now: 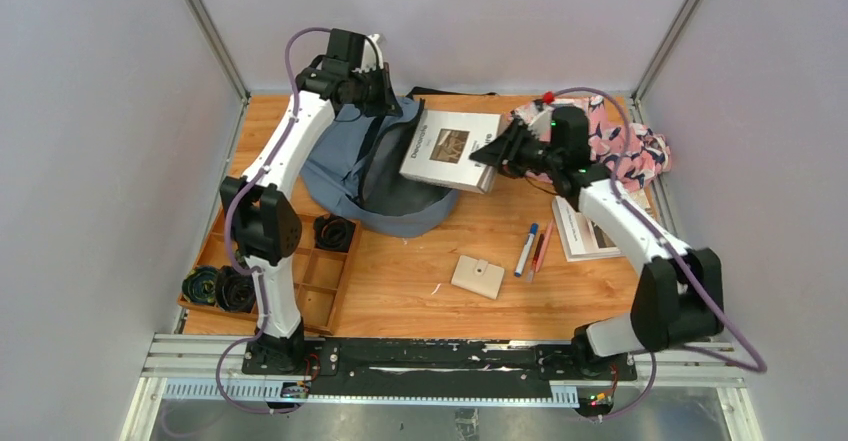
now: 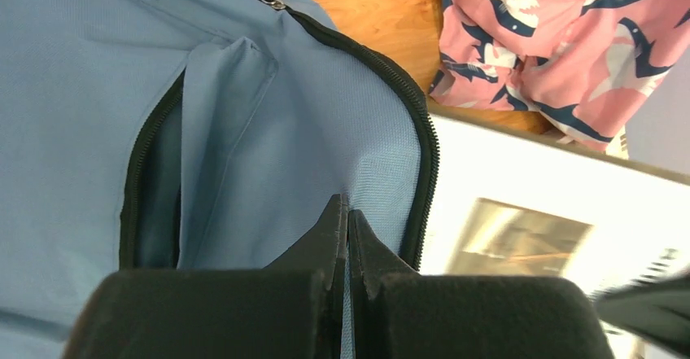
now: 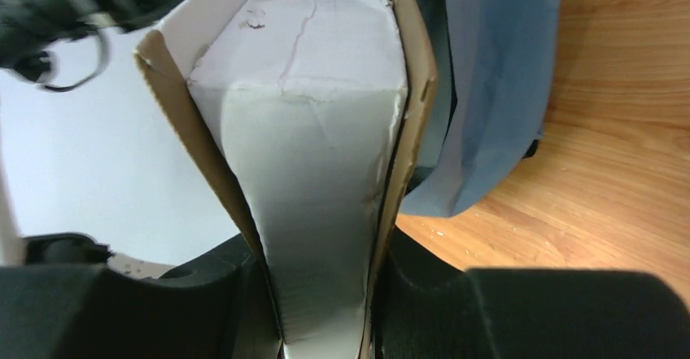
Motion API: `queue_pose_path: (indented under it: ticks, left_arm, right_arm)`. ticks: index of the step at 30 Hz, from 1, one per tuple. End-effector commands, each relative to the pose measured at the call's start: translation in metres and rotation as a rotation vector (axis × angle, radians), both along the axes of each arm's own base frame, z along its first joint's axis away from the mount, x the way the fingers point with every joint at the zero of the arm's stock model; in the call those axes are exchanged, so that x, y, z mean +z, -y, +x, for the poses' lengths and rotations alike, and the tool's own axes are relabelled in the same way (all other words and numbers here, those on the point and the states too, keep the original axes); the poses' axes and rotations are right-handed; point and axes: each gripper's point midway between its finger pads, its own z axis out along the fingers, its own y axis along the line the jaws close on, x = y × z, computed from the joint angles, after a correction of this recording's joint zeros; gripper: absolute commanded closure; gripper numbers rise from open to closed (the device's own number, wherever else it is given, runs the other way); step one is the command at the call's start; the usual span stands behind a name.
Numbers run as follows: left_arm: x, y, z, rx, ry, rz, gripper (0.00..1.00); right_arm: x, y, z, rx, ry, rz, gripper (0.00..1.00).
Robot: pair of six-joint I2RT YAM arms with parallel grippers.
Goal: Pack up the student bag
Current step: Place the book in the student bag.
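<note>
Top external view: the student bag is laid at the back left of the table, its opening rim pinched up by the left gripper, and the book, clamped at its right edge by the right gripper, is held partly over that opening from the right

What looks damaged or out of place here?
The book clamped in the right gripper looks worn: its brown covers splay away from the pages, whose white end face is cracked. Pink patterned cloth lies crumpled at the far right.
</note>
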Motion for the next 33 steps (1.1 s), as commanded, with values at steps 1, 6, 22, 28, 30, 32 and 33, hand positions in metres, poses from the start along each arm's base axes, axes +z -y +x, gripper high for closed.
queue_pose_path:
  ticks: [1,6,22,28,30,32,33]
  left_arm:
    - [0.047,-0.003,-0.017,-0.001,0.06,-0.067,1.0]
    - [0.054,-0.003,-0.023,-0.004,0.062,-0.085,1.0]
    - [0.08,-0.009,-0.024,0.074,0.091,-0.116,1.0]
    - [0.08,-0.003,-0.024,0.061,0.082,-0.146,1.0]
    - [0.078,-0.001,-0.023,0.057,0.071,-0.155,1.0]
    - [0.081,0.0,-0.022,0.063,0.073,-0.17,1.0]
    - [0.083,0.002,-0.022,0.063,0.072,-0.184,1.0]
  right_arm:
    - [-0.012,-0.05,0.021,-0.017,0.001,-0.016,0.9]
    - [-0.03,-0.08,0.04,-0.042,0.002,0.007,0.9]
    - [-0.028,-0.154,0.107,-0.125,-0.012,0.221,0.92]
    - [-0.035,-0.18,0.111,-0.11,-0.032,0.244,0.93]
    - [-0.043,-0.185,0.108,-0.105,-0.05,0.231,0.93]
    - [-0.054,-0.189,0.106,-0.115,-0.062,0.22,0.93]
    - [-0.059,-0.19,0.106,-0.128,-0.06,0.213,0.93]
